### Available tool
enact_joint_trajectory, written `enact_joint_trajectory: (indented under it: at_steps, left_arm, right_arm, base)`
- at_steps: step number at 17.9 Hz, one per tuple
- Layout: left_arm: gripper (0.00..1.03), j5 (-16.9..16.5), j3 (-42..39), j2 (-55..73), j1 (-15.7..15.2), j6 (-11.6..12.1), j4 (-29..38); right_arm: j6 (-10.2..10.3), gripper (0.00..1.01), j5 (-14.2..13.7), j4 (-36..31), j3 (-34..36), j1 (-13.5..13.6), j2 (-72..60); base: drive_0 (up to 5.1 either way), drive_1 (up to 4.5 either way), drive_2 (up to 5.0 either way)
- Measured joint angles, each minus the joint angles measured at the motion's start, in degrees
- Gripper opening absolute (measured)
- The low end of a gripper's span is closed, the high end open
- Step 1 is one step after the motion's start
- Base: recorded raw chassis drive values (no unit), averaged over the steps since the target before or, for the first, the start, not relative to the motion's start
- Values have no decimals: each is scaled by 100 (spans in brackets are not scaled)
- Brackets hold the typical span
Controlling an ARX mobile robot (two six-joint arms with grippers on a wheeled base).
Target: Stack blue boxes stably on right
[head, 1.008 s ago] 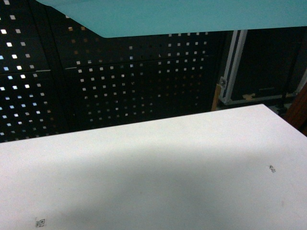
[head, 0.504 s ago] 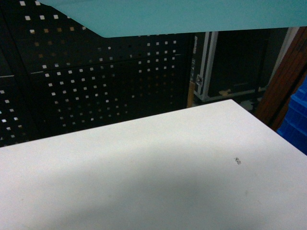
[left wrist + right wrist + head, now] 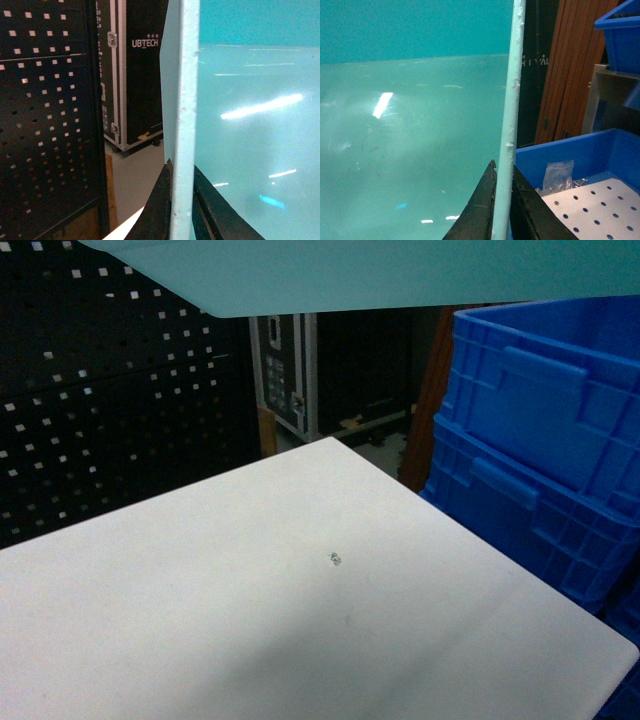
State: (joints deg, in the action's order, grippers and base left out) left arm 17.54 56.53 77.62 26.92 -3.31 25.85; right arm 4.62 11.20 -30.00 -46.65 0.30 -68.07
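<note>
A light turquoise blue box point(image 3: 400, 270) hangs high across the top of the head view, above the white table point(image 3: 250, 590). Only its underside shows there, and neither gripper is visible. In the left wrist view my left gripper point(image 3: 181, 172) is shut on the box's pale rim point(image 3: 183, 100), one dark finger on each side, with the smooth inner wall point(image 3: 255, 130) to the right. In the right wrist view my right gripper point(image 3: 502, 170) is shut on the opposite rim point(image 3: 514, 90), with the box's inside point(image 3: 410, 130) to the left.
Two stacked dark blue ribbed crates point(image 3: 540, 440) stand right of the table. A black pegboard point(image 3: 100, 390) and a flight case point(image 3: 290, 370) are behind. Right of the held rim sits a dark blue crate point(image 3: 570, 150) holding a perforated white plate point(image 3: 595, 205) and a plastic bag point(image 3: 559, 175).
The head view has swung right. The table and pegboard slid left and the dark blue crates came into view. The turquoise box stays at the top, still held.
</note>
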Motion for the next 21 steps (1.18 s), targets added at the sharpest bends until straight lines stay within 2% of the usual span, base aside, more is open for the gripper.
enact_joint_trajectory:
  at_steps: [21]
  left_arm:
    - [8, -2, 0, 0, 0, 28, 2]
  right_arm:
    - [9, 7, 0, 0, 0, 0, 0]
  base:
    - [-161, -161, -161]
